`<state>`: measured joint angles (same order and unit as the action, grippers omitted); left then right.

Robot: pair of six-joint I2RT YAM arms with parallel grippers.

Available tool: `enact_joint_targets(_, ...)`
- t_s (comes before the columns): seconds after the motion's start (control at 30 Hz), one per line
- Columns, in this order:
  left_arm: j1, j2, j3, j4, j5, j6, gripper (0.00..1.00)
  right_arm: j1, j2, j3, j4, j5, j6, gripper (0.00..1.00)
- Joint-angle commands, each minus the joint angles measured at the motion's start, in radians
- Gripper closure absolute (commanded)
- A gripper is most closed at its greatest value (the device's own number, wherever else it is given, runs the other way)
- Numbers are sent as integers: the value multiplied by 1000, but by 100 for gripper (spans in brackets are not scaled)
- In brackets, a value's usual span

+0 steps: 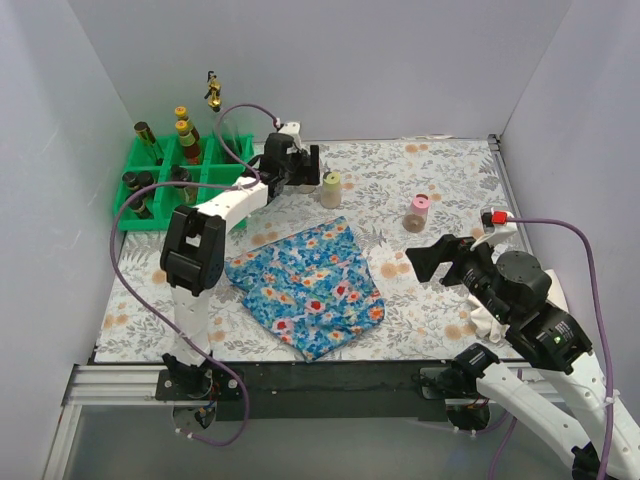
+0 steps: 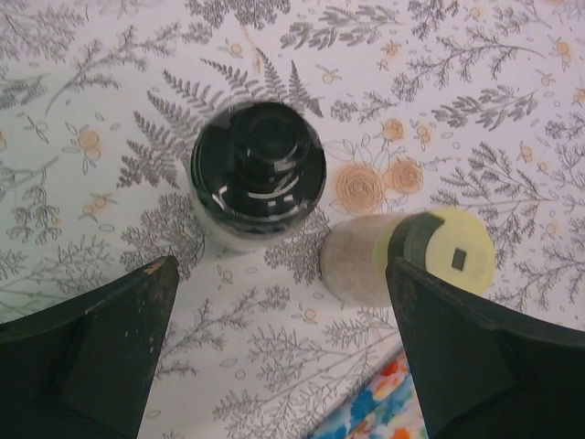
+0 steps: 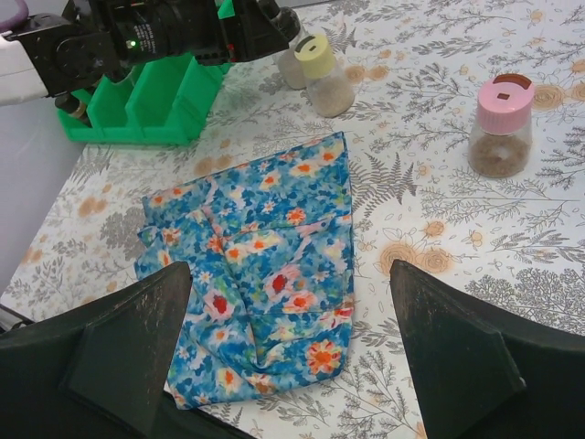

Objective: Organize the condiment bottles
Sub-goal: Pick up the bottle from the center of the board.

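Observation:
A white black-capped bottle (image 2: 259,174) stands upright on the table, just ahead of my open left gripper (image 2: 283,352) (image 1: 303,168). A cream-lidded shaker (image 2: 402,261) (image 1: 331,188) stands right of it, beside my right fingertip (image 2: 484,347). Nothing sits between the jaws. A pink-lidded shaker (image 1: 418,212) (image 3: 501,128) stands alone further right. Several dark and yellow-capped bottles (image 1: 185,135) stand in the green tray (image 1: 222,170). A tall gold-topped bottle (image 1: 213,90) is in the tray. My right gripper (image 1: 445,250) (image 3: 283,357) hovers open and empty over the table right of the cloth.
A crumpled blue floral cloth (image 1: 310,285) (image 3: 265,265) lies mid-table, just in front of the cream shaker. The left arm (image 3: 155,32) stretches across past the tray's front. White walls close the table on the left, back and right.

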<state>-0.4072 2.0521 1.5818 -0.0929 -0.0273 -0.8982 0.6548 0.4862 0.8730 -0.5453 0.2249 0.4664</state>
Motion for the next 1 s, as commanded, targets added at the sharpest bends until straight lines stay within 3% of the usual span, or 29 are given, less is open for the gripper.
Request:
enact_joint_targets(0.0,10,31,113,30,-65,68,2,0,5,17,71,-7,-15,1)
enact_joint_targets(0.2,4,137,253,1,-60,97,4,2,23,-3,102,-6,-23,1)
enact_joint_targets(0.43,2,164,241,1,-102,111,9,3,40,15,108,1,-40,1)
enact_joint_targets(0.97,2,223,296,16,-33,220,17,0,38,21,116,-21,-26,1)
